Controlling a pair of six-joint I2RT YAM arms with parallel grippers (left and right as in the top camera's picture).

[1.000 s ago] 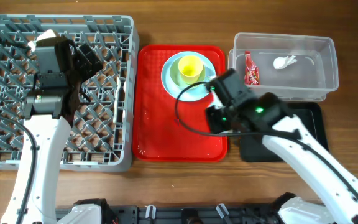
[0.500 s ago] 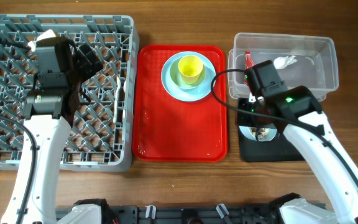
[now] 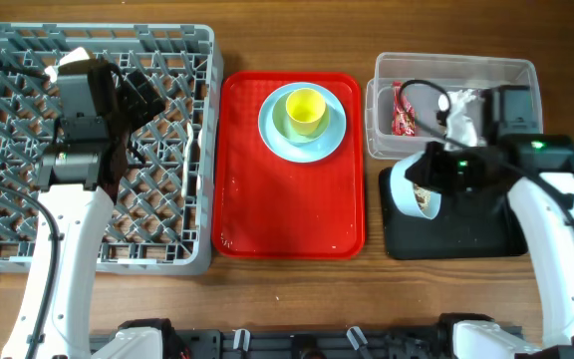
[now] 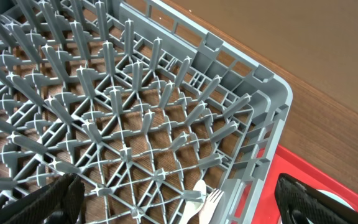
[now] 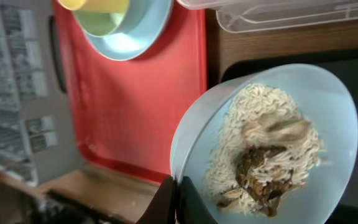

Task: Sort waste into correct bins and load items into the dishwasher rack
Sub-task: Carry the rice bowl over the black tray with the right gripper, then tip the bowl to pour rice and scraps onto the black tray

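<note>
My right gripper (image 5: 174, 200) is shut on the rim of the small pale blue bowl (image 5: 272, 143), which holds beige-white food scraps (image 5: 263, 158) and hangs tilted over the left part of the black tray (image 3: 466, 229); the bowl also shows in the overhead view (image 3: 410, 187). The clear tub (image 3: 511, 140) holds the red wrapper (image 3: 401, 110) and white tissue (image 3: 463, 110). The pale blue plate (image 3: 322, 140) with the yellow cup (image 3: 305, 110) sits on the red serving tray. My left gripper (image 4: 176, 205) is open over the grey rack (image 3: 28, 234), above the white spoon and fork (image 4: 204, 202).
The flat red serving tray (image 3: 287, 209) lies between the rack and the bins. Bare wooden table shows along the front edge. A cable loops over the clear tub.
My right arm has swung right and turned, carrying the bowl from beside the red tray over the black tray and tilting it. The left arm has not moved.
</note>
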